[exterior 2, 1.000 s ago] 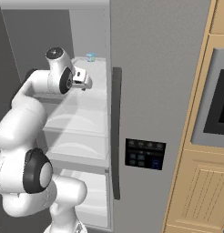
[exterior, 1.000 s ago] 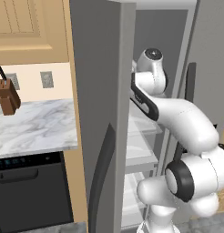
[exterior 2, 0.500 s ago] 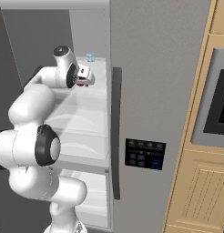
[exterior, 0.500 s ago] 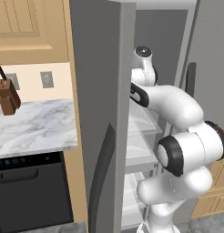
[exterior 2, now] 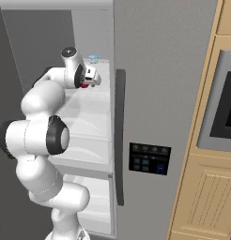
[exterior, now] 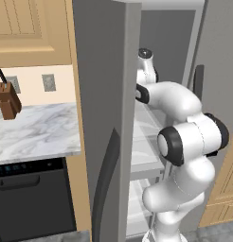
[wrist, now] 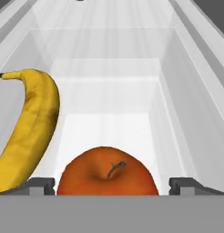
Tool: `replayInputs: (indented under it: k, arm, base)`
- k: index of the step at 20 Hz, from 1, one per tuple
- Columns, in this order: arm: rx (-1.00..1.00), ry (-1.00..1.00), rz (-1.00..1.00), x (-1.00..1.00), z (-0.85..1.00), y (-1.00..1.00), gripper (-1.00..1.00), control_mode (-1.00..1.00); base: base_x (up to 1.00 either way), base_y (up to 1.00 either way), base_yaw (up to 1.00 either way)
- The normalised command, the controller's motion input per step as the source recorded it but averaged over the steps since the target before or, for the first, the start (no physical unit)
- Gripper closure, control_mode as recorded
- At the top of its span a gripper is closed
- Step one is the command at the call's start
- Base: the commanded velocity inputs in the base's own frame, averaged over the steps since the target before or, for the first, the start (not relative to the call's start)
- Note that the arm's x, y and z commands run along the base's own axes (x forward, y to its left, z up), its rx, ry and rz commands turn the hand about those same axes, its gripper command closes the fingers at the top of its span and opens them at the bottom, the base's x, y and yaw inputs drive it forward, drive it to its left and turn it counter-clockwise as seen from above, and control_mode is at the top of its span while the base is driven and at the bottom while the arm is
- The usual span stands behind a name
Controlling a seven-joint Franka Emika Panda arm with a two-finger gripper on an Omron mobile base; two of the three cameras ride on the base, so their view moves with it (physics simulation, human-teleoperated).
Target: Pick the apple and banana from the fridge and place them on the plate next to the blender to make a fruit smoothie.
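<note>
The fridge (exterior: pixel 106 94) stands with its left door swung open, and my arm reaches onto an upper white shelf (exterior 2: pixel 96 101). In the hand view the red apple (wrist: pixel 107 170) lies on that shelf right between my two fingertips, stem up. My gripper (wrist: pixel 114 185) is open, one fingertip on each side of the apple with a gap to both. The yellow banana (wrist: pixel 32 132) lies just left of the apple, curving away along the shelf. In the right base view my gripper (exterior 2: pixel 91 77) hovers over a sliver of red apple (exterior 2: pixel 84 86). The plate and the blender are out of view.
A small bluish glass (exterior 2: pixel 94 58) stands at the back of the shelf. The shelf's white side walls (wrist: pixel 186 104) close in on both sides. Left of the fridge there is a marble counter (exterior: pixel 33 132) with a knife block (exterior: pixel 7 101), above a dark dishwasher front (exterior: pixel 33 198).
My hand has pushed further into the fridge along the upper shelf, and the elbow has folded upward. The jaws have stayed open.
</note>
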Motion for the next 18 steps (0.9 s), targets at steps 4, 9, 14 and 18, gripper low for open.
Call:
replayInputs:
  k: [4,9,14,18]
  arm:
    - [0.0,0.0,0.0,0.54,-0.02,0.0,-1.0,-1.0]
    - [-0.01,0.02,0.0,0.14,-0.43,0.0,1.0,-1.0]
    - [-0.02,0.0,0.0,-0.24,-0.62,-0.06,1.0,-1.0]
    - [0.0,0.0,0.0,0.02,-0.05,0.0,1.0,-1.0]
  base:
    - [0.0,0.0,0.0]
    - [0.0,0.0,0.0]
    - [0.0,0.0,0.0]
    - [0.0,0.0,0.0]
